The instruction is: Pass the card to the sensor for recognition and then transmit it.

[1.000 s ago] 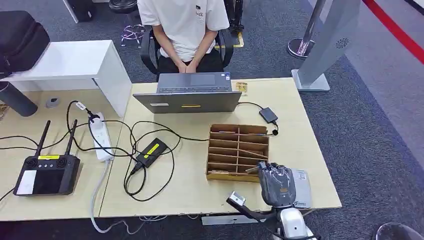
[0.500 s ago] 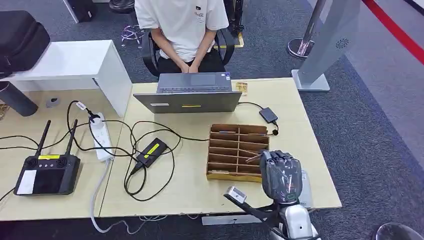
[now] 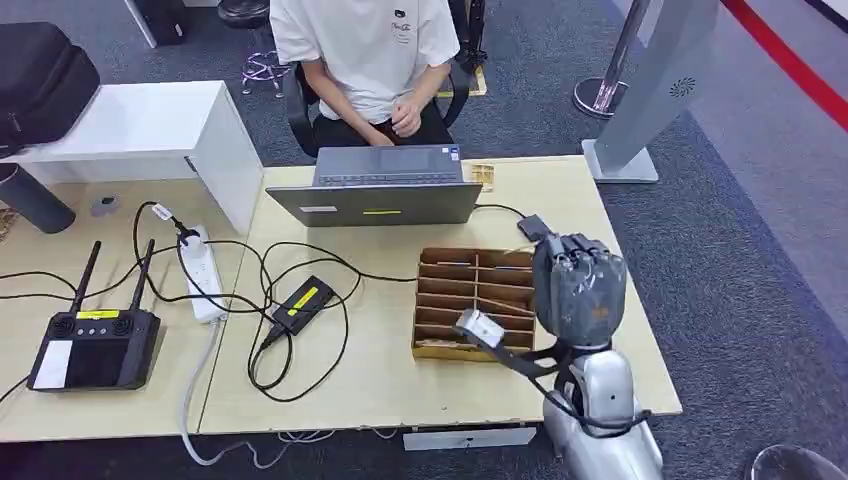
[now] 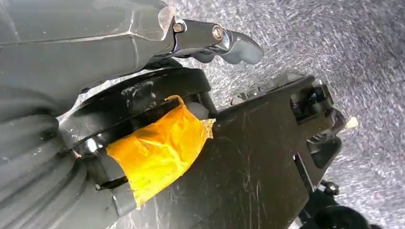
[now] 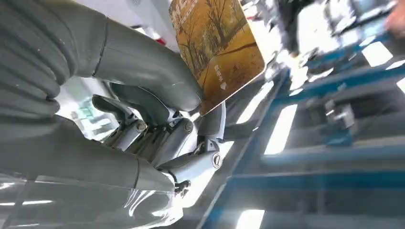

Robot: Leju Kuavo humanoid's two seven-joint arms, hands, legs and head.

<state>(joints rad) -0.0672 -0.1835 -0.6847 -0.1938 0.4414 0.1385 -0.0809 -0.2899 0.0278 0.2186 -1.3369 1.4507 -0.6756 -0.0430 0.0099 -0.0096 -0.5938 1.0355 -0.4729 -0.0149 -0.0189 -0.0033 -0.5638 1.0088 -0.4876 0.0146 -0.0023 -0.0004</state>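
The right robot hand (image 3: pixel 580 285) is raised above the counter (image 3: pixel 400 380), back of the hand toward the head camera, fingers pointing toward the far edge. In the right wrist view it grasps the card (image 5: pixel 216 45), a yellow-brown card printed with trees, pinched between the thumb (image 5: pixel 148 76) and the fingers. Directly to the left of this hand sits the brown slotted cardboard box (image 3: pixel 470 300); just beyond the fingertips lies a small black sensor (image 3: pixel 532 228) on a cable. The left robot hand (image 4: pixel 217 40) hangs over grey carpet; it is open and empty. A person (image 3: pixel 365 50) sits behind the laptop (image 3: pixel 375 200).
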